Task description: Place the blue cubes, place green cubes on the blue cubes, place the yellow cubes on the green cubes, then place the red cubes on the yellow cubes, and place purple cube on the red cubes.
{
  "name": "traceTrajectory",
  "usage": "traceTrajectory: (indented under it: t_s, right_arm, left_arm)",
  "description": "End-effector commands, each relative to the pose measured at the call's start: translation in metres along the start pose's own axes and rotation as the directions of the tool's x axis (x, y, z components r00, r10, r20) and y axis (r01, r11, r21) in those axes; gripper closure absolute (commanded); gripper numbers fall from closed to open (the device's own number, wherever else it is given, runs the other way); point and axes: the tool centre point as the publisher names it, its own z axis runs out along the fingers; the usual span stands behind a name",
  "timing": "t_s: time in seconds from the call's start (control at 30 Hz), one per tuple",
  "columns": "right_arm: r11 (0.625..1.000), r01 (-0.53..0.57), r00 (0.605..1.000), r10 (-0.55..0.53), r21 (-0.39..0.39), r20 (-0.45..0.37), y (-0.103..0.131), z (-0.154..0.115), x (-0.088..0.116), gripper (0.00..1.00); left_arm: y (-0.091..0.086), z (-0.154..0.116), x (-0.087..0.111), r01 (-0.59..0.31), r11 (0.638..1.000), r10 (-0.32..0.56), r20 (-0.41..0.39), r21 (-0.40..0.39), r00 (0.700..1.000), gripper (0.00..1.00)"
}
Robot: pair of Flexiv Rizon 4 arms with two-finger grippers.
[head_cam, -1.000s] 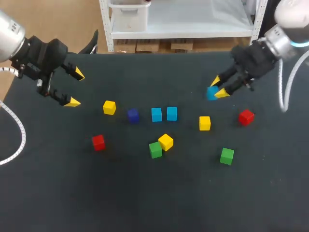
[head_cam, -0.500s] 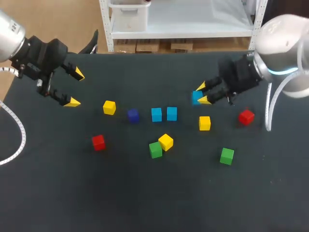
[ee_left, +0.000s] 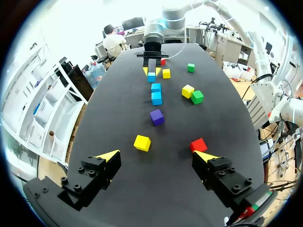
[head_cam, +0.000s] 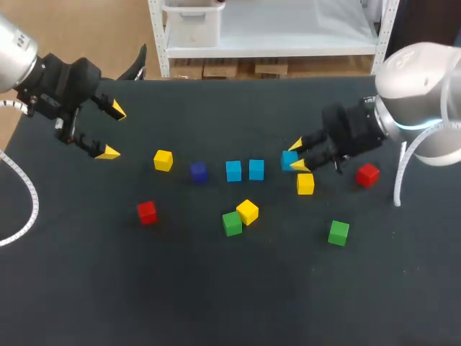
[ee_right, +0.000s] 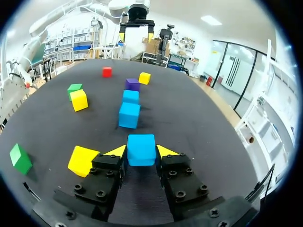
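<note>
Eleven cubes (head_cam: 233, 171), two end effectors (head_cam: 113, 131) (head_cam: 297, 156)

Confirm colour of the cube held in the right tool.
Blue. The cube sits clamped in the right tool; clearest in the right wrist view.

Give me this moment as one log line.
right gripper: shut on blue cube | near: two other blue cubes | left gripper: open, empty | stacks: none

Even o/head light, soft shadows
</note>
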Motion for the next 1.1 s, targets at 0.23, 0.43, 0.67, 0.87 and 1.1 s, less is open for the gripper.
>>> traceTrajectory:
  t_s: [0.23, 0.43, 0.67, 0.87, 1.1]
  right_arm:
    - [1.000, -0.029, 0.999, 0.029, -0.005, -0.032, 0.028, -0.011, -0.012, 1.00]
    - [0.999, -0.039, 0.999, 0.038, -0.016, -0.033, 0.033, -0.010, -0.016, 1.00]
    - [0.999, -0.042, 0.999, 0.041, -0.031, -0.029, 0.039, -0.008, -0.020, 1.00]
    - [0.997, -0.060, 0.998, 0.059, -0.052, -0.023, 0.051, -0.008, -0.025, 1.00]
    - [0.999, -0.034, 0.998, 0.033, -0.014, -0.055, 0.028, -0.008, -0.016, 1.00]
  left_arm:
    - [-0.001, 0.000, 0.001, -0.003, 1.000, 0.003, 0.003, -0.003, 1.000, 0.00]
    - [-0.001, 0.000, 0.001, -0.003, 1.000, 0.003, 0.003, -0.003, 1.000, 0.00]
    - [-0.001, 0.000, 0.001, -0.003, 1.000, 0.003, 0.003, -0.003, 1.000, 0.00]
    - [-0.001, 0.000, 0.001, -0.003, 1.000, 0.003, 0.003, -0.003, 1.000, 0.00]
    - [-0.001, 0.000, 0.001, -0.003, 1.000, 0.003, 0.003, -0.003, 1.000, 0.00]
